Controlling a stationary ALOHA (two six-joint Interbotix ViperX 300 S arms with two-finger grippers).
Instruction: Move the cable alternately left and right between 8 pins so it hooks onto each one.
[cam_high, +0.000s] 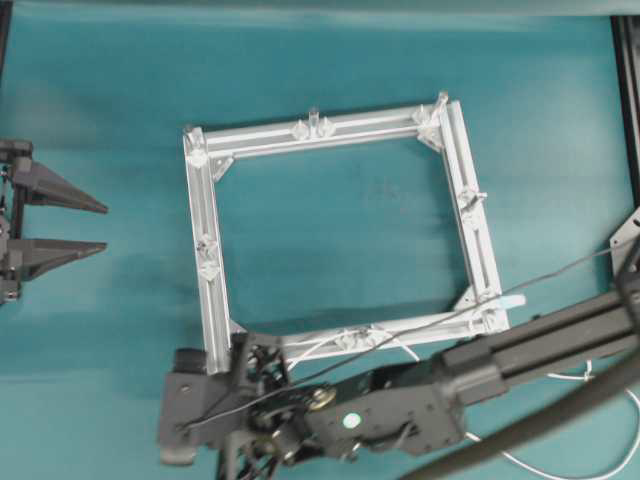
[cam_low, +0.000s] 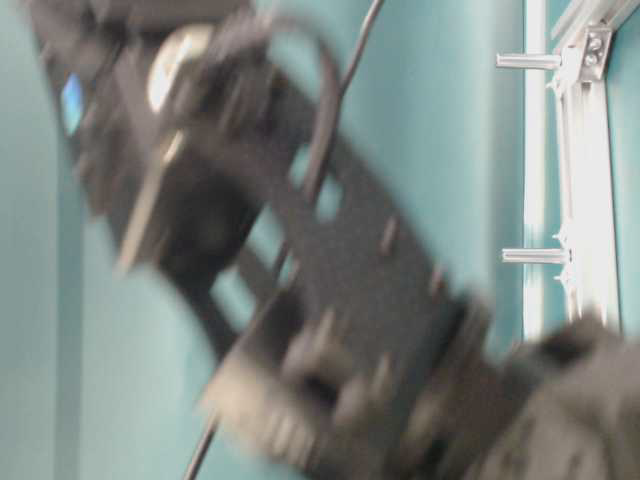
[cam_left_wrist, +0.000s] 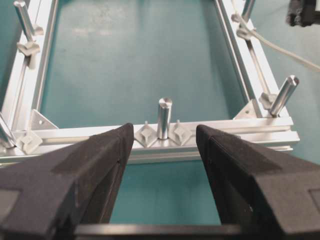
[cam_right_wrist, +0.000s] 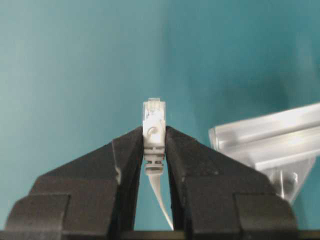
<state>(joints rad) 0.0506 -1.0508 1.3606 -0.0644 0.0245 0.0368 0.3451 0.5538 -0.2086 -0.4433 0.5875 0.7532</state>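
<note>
Thin white cable (cam_right_wrist: 154, 145) pinched by its plug in right gripper (cam_right_wrist: 154, 150), just outside square aluminium frame's (cam_right_wrist: 265, 137) corner; left gripper (cam_left_wrist: 164, 150) gaping, empty.

I see the thin white cable (cam_right_wrist: 154, 150) clamped at its clear plug, trailing along the near frame bar; silvery pins (cam_left_wrist: 164, 117) stand upright around the frame.

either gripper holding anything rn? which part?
The right gripper holds the cable by its plug end, jaws pinched on the boot just behind the clear connector. The left gripper is open and holds nothing.
</note>
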